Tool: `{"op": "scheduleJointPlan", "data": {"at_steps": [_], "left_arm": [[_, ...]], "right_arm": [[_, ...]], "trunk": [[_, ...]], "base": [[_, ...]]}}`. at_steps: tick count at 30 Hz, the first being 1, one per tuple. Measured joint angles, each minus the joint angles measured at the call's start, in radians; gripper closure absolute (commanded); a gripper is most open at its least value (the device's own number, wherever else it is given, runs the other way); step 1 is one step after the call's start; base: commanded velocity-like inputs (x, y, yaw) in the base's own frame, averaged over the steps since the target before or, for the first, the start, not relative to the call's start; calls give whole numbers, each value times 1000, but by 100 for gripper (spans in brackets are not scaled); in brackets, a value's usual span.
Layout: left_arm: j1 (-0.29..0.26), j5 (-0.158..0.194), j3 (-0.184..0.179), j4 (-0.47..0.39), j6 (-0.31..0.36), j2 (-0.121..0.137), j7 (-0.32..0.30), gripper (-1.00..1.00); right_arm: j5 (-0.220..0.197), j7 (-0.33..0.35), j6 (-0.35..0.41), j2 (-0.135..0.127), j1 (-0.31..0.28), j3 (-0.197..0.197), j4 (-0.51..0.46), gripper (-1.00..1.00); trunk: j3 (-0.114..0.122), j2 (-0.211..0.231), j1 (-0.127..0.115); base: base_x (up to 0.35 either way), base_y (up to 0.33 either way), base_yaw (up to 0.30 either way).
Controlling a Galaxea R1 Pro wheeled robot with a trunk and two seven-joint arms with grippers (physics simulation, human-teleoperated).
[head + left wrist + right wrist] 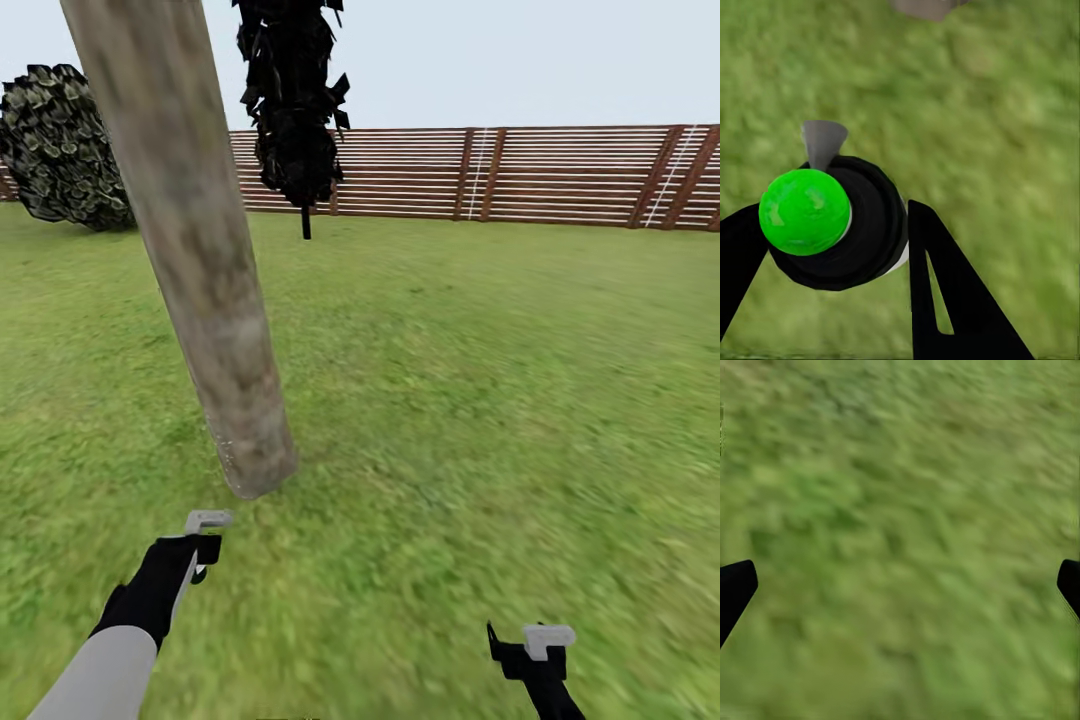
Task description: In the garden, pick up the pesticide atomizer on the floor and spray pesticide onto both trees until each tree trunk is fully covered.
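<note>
A: Progress? Left gripper [832,232] has the atomizer [840,225], jaws closed against its black body, green cap facing the wrist camera, grey nozzle past it. Pickup looks done.

B: Head view agrees: left gripper [200,545] at 7 o'clock, nozzle toward the tree trunk [200,250], whose base meets the grass just beyond at about 1 from the gripper. Trunk leans up to 11 o'clock of the frame.

A: Coverage? Can't tell; the bark shows mottled beige-grey, no clear spray film. I judge spraying barely begun, if at all. A second task tree isn't in these pictures.

B: Right gripper [535,645] at 5 o'clock, jaws spread wide, holding nothing; grass beneath.

A: Room: open floor [480,400] from 12 through 4. Fence [500,175] well back at 1 o'clock, dark conifer [292,100] at 12, shrub [60,150] at 10. Nothing crowds the arm except the trunk.
</note>
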Motion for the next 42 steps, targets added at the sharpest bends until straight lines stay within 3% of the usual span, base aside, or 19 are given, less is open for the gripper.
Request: {"op": "scheduleJointPlan", "data": {"at_steps": [12,22,32,42], "left_arm": [[0,3,-2,23,0,-11,-2,100],[0,3,-2,23,0,-11,-4,100],[0,3,-2,23,1,-12,-5,100],[0,3,-2,23,1,-13,-5,100]], "right_arm": [[0,1,0,0,0,0,0,-100],[0,2,0,0,0,0,0,-100],[0,2,0,0,1,0,0,-100],[0,2,0,0,0,0,0,-100]], "trunk": [[0,0,0],[0,0,0],[0,0,0],[0,0,0]], "base": [[0,-277,268],[0,-277,44],[5,-277,241],[104,-276,18]]}}
